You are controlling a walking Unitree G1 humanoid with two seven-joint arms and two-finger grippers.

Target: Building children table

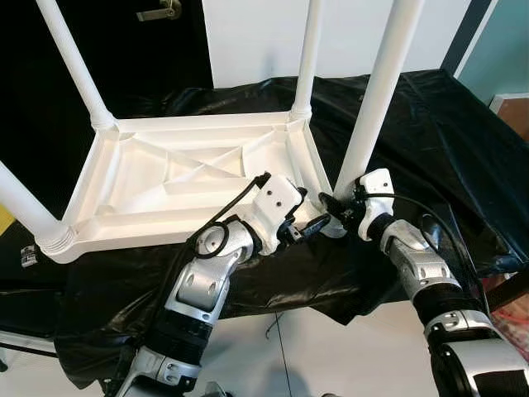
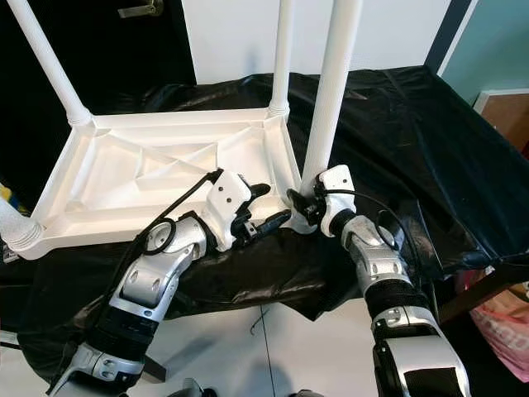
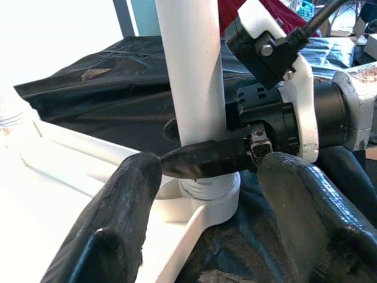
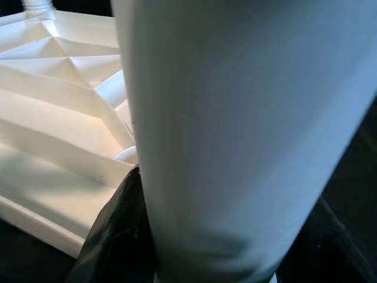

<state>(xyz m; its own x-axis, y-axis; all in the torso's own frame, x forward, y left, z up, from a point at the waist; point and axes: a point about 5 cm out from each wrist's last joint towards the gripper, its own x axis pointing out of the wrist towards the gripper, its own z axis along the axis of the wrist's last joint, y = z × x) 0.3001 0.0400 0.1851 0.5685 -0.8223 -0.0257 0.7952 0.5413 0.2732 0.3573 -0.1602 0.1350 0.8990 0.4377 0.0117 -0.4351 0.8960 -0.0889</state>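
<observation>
The white plastic children's table [image 1: 165, 178] lies upside down on a black-covered surface, legs pointing up. My right gripper [image 1: 335, 207] is shut on the near-right leg [image 1: 380, 91] just above its threaded socket at the table corner. In the left wrist view one of its black fingers [image 3: 200, 159] crosses the front of that leg [image 3: 188, 71]. In the right wrist view the leg [image 4: 235, 147] is very close. My left gripper [image 1: 312, 211] is open beside the same corner, pointing at the leg base, with nothing between its fingers [image 3: 112, 236].
Three more legs stand up: far left [image 1: 74, 62], far right [image 1: 307, 58] and near left [image 1: 29, 211]. The black sheet [image 1: 446, 141] drapes over the support's edges. A dark door with a handle [image 1: 161, 10] is behind; pale floor [image 1: 331, 356] lies below.
</observation>
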